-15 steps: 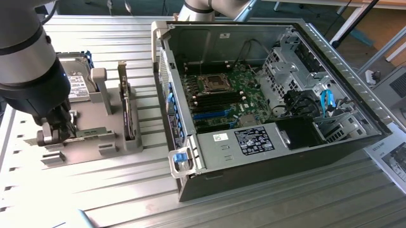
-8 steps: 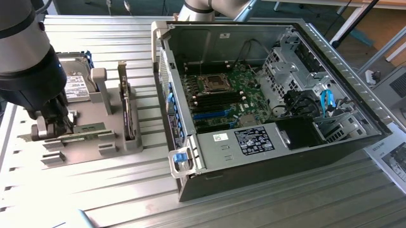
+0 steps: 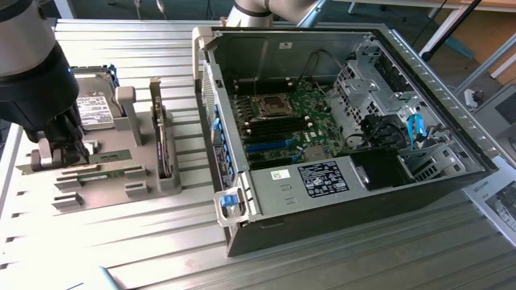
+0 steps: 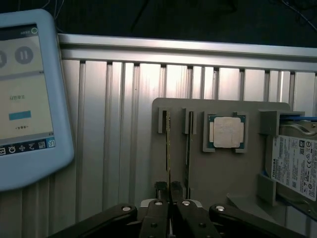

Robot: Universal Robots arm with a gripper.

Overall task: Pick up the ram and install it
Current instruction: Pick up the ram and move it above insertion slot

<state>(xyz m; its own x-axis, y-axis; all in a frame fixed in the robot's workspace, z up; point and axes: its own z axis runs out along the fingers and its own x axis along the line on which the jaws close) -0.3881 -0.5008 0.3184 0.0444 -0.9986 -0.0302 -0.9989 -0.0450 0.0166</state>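
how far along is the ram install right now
Done: the gripper sits at the grey holder, closed on the ram. In hand: that ram, on edge, lifted clear of its slot. Left: the move into the open computer case, where the memory slots look empty.

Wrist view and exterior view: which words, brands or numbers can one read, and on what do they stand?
"TOSHIBA": on the hard drive label; its other print too small.
On the tablet screen: blurred, not readable.
On the black label inside the computer case: too small to read.
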